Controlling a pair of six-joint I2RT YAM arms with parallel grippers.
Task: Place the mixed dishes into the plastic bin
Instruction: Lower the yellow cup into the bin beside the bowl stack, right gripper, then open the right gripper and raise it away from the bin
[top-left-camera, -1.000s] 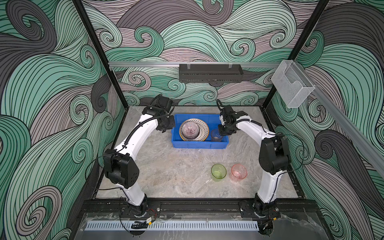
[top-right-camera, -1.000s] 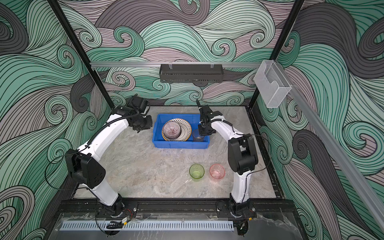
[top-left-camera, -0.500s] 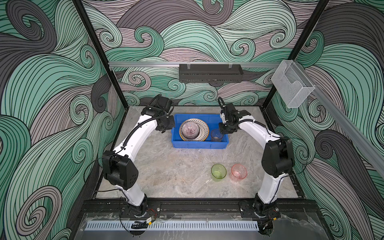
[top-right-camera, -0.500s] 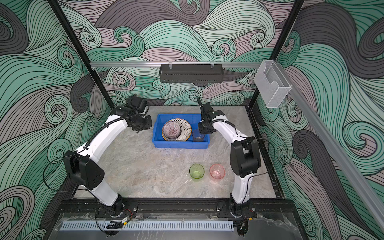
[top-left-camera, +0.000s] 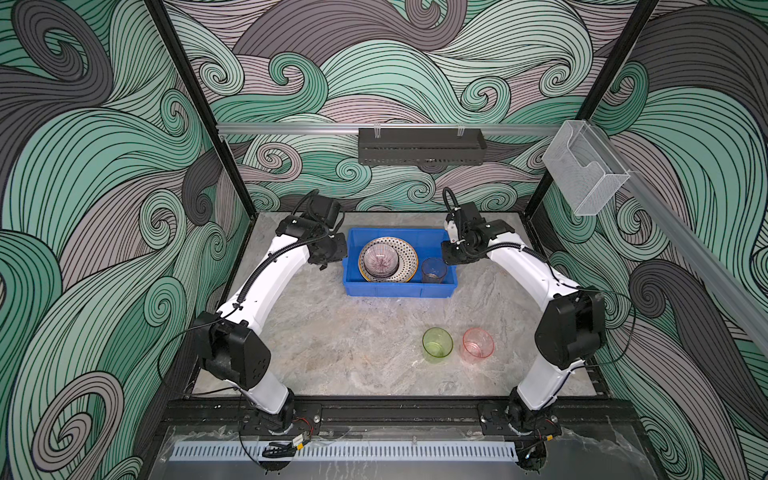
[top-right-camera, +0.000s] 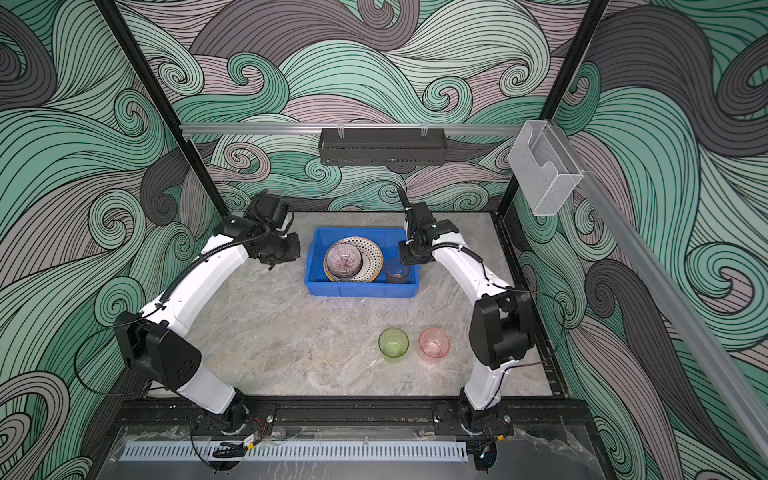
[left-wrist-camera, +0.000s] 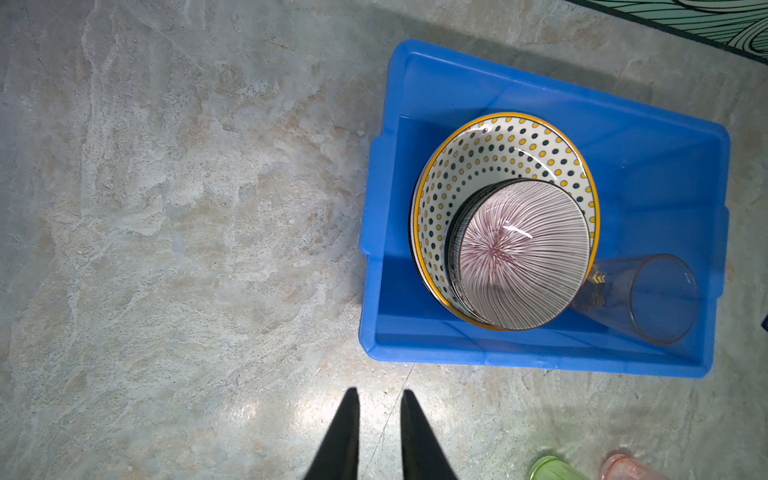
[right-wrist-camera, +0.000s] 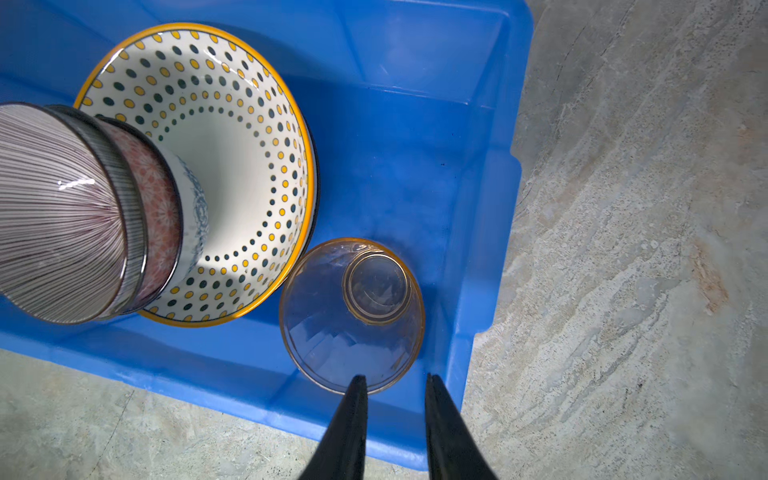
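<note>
The blue plastic bin (top-left-camera: 399, 289) stands at the back middle of the table. In it lies a dotted plate (right-wrist-camera: 232, 124) that carries a stack of bowls: a striped bowl (right-wrist-camera: 54, 216) on top and a blue-floral bowl (right-wrist-camera: 195, 220) at the bottom. An orange-rimmed cup (right-wrist-camera: 353, 316) stands upright in the bin's front right corner. My right gripper (right-wrist-camera: 395, 377) hovers open over that cup's rim, one finger above its mouth and one outside it. Left of the bin, over bare table, my left gripper (left-wrist-camera: 380, 392) is slightly open and holds nothing. A green cup (top-left-camera: 437, 343) and a pink cup (top-left-camera: 478, 344) stand on the table.
A long black perforated tray (top-left-camera: 422, 146) hangs on the back wall rail. A clear holder (top-left-camera: 584, 166) is mounted on the right wall. The green and pink cups stand side by side near my right arm's elbow (top-left-camera: 569, 328).
My right jaws have spread a little at the orange cup's rim, and that arm's elbow has swung outward. The left gripper stays beside the bin.
</note>
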